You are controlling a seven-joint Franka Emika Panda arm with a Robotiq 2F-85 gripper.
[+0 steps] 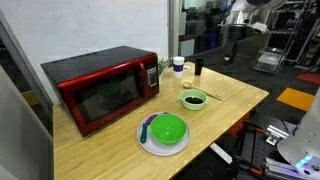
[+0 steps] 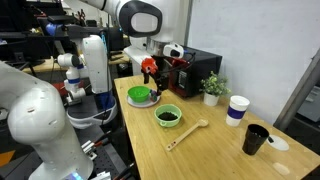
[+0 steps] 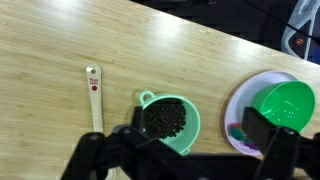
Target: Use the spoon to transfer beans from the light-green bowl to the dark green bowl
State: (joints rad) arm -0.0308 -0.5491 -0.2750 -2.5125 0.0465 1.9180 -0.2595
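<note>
We see gripper [image 3: 192, 138] jaws wide open, empty, above light-green bowl [image 3: 197, 121] of beans [image 3: 165, 118]; wooden table [image 3: 50, 40], cluttered lab.

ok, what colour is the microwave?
The microwave is red, with a dark door; clearest in an exterior view.

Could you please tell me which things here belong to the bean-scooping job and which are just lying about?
Needed: spoon, beans, light-green bowl, dark green bowl.
Lying about: red microwave, white plate under the dark green bowl, potted plant, white cup, dark cup.
</note>
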